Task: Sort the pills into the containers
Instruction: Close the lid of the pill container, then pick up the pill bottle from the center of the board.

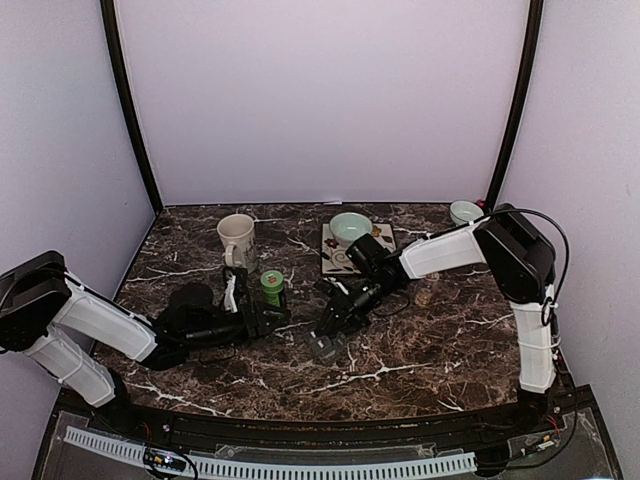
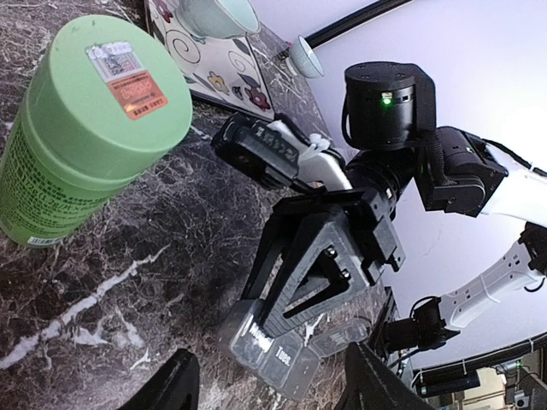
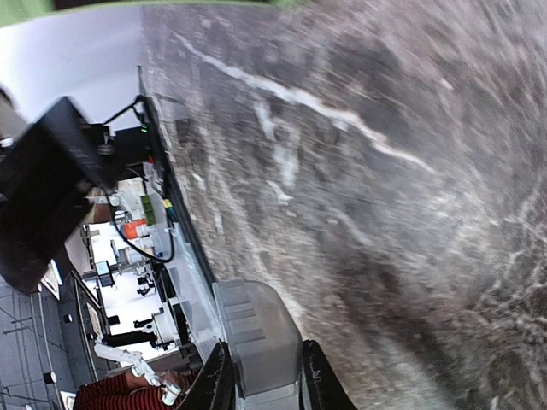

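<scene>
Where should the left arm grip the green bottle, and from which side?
Probably mid-body on the green bottle, jaws level, from the near side: it's an upright cylinder, and the open left gripper sits right there.

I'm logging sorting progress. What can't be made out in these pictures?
The pills: none discernible in any view; too small, and the container strip has cloudy lids.
Strip's end in the right wrist view: cut off by the bottom edge; picture blurred.
Contents of the green bottle: opaque walls, both views.
Left gripper below its fingertips, left wrist view: cut off by the bottom edge.
</scene>
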`<action>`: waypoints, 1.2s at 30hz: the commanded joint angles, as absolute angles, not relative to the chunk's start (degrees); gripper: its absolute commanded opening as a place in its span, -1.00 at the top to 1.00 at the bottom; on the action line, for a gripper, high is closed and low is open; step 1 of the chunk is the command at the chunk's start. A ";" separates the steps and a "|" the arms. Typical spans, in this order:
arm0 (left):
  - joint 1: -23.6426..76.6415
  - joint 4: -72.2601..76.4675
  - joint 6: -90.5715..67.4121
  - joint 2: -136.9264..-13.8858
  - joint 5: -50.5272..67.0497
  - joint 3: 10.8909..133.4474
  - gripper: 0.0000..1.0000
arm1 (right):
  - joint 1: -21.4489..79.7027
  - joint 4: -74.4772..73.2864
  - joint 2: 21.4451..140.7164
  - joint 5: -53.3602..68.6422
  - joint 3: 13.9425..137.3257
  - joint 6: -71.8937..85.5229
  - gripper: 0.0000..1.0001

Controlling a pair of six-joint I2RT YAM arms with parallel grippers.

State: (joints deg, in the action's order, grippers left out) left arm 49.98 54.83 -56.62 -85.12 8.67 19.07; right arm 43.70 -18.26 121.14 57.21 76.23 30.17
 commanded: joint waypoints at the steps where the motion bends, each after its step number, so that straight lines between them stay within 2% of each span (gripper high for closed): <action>1: 50.91 44.40 -51.85 -82.01 6.40 20.73 -0.22 | 43.33 -23.25 124.11 55.41 78.34 24.29 0.97; 6: 52.29 40.11 -50.25 -80.75 4.93 21.13 -0.22 | 43.27 -25.31 126.18 53.82 79.36 21.97 0.93; 10: 53.03 37.83 -49.23 -79.97 4.26 21.52 -0.22 | 43.23 -27.54 127.28 52.26 80.42 19.86 0.80; 12: 53.32 37.22 -48.97 -79.67 3.98 21.47 -0.21 | 43.16 -28.48 127.42 51.22 80.78 18.99 0.68; 17: 54.00 36.49 -48.78 -79.20 3.39 21.21 -0.21 | 42.68 -30.16 127.08 49.34 81.09 17.65 0.19; 20: 54.38 36.42 -48.73 -79.10 3.09 21.09 -0.21 | 42.26 -30.74 126.72 48.38 81.44 17.19 0.04; 30: 55.10 35.50 -48.35 -77.89 2.02 21.00 -0.21 | 41.39 -34.75 125.73 41.18 84.65 15.20 -0.06; 36: 55.61 31.89 -47.69 -74.29 -0.35 20.82 -0.22 | 41.45 -39.20 124.27 28.51 88.96 12.86 -0.07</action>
